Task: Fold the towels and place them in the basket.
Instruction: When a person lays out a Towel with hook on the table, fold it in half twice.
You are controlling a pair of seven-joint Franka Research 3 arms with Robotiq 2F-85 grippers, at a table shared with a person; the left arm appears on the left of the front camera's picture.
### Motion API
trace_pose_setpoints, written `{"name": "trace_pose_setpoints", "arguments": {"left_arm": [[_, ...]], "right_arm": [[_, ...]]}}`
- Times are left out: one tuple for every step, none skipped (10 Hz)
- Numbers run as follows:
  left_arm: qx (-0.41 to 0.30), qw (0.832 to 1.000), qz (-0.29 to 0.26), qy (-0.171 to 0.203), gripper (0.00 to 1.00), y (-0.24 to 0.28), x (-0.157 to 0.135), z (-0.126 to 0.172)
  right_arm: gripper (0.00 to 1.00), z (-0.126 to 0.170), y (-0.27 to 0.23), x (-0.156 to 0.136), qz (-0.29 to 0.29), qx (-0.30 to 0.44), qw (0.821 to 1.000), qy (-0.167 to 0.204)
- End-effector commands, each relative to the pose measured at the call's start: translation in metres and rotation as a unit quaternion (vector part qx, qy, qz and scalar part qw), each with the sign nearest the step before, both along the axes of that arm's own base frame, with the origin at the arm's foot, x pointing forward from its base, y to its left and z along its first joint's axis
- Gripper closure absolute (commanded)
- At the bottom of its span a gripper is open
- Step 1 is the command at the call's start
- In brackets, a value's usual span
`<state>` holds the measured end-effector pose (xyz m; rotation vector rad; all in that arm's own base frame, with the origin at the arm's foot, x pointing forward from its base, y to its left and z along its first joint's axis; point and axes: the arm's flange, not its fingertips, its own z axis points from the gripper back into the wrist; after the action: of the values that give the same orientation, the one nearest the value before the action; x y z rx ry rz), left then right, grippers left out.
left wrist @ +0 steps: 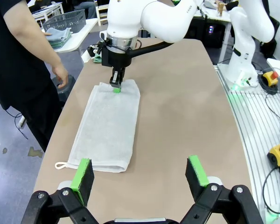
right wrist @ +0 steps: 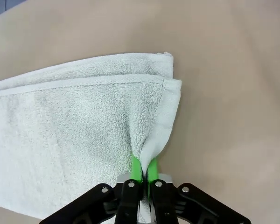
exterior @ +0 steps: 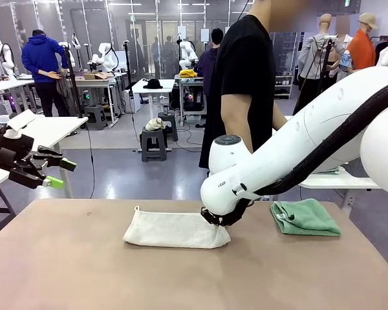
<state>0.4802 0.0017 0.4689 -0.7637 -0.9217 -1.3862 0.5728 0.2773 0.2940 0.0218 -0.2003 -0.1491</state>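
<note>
1. Presently, the cream-white towel (exterior: 176, 229) lies flat on the brown table (exterior: 84, 271), folded lengthwise into a long strip, roughly mid-table.
2. The right gripper (exterior: 215, 220) sits low at the towel's right-hand end. In the right wrist view its green pads (right wrist: 136, 166) are pressed together with a raised ridge of terry cloth pinched between them, close to the towel's hemmed short edge. The jaws are clamped on the cream-white towel.
3. In the left wrist view the same pinch point appears at the far short edge of the strip, with the right gripper (left wrist: 115, 86) pointing straight down onto the cloth.
4. The left gripper (exterior: 57, 173) hangs above the table's left side, well apart from the towel. Its jaws stand wide with nothing between them; in the left wrist view the two green pads (left wrist: 82, 173) frame the near end of the towel strip from above.
5. A small hanging loop (left wrist: 60, 164) projects from the near corner of the towel in the left wrist view.
6. The mint green towel (exterior: 305, 217) lies folded on the table's right side, just beyond the right arm, apart from the cream-white towel.
7. A person in a black shirt (exterior: 246, 71) stands at the far side of the table.
8. A dark grey lattice basket (left wrist: 64, 21) rests on a white side table behind the person, with grey-blue towels (left wrist: 58, 36) beside it.
</note>
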Motion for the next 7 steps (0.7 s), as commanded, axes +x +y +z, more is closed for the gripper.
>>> {"name": "trace_pose_setpoints", "arguments": {"left_arm": [[-0.003, 1.0, 0.0, 0.002, 0.0, 0.0, 0.0, 0.002], [-0.003, 1.0, 0.0, 0.002, 0.0, 0.0, 0.0, 0.002], [-0.003, 1.0, 0.0, 0.002, 0.0, 0.0, 0.0, 0.002], [-0.003, 1.0, 0.0, 0.002, 0.0, 0.0, 0.0, 0.002], [-0.003, 1.0, 0.0, 0.002, 0.0, 0.0, 0.0, 0.002], [-0.003, 1.0, 0.0, 0.002, 0.0, 0.0, 0.0, 0.002], [-0.003, 1.0, 0.0, 0.002, 0.0, 0.0, 0.0, 0.002]], "right_arm": [[1.0, 0.0, -0.018, -0.001, 0.006, -0.008, 1.0, 0.009], [1.0, 0.003, -0.031, -0.003, 0.018, -0.012, 1.0, 0.008], [1.0, 0.009, -0.046, -0.006, 0.029, -0.016, 0.999, 0.013], [1.0, 0.018, -0.061, -0.01, 0.043, -0.021, 0.999, 0.017], [1.0, 0.029, -0.07, -0.013, 0.05, -0.023, 0.998, 0.016], [1.0, 0.044, -0.071, -0.017, 0.054, -0.027, 0.998, 0.005], [1.0, 0.062, -0.064, -0.02, 0.064, -0.035, 0.997, -0.01]]}}
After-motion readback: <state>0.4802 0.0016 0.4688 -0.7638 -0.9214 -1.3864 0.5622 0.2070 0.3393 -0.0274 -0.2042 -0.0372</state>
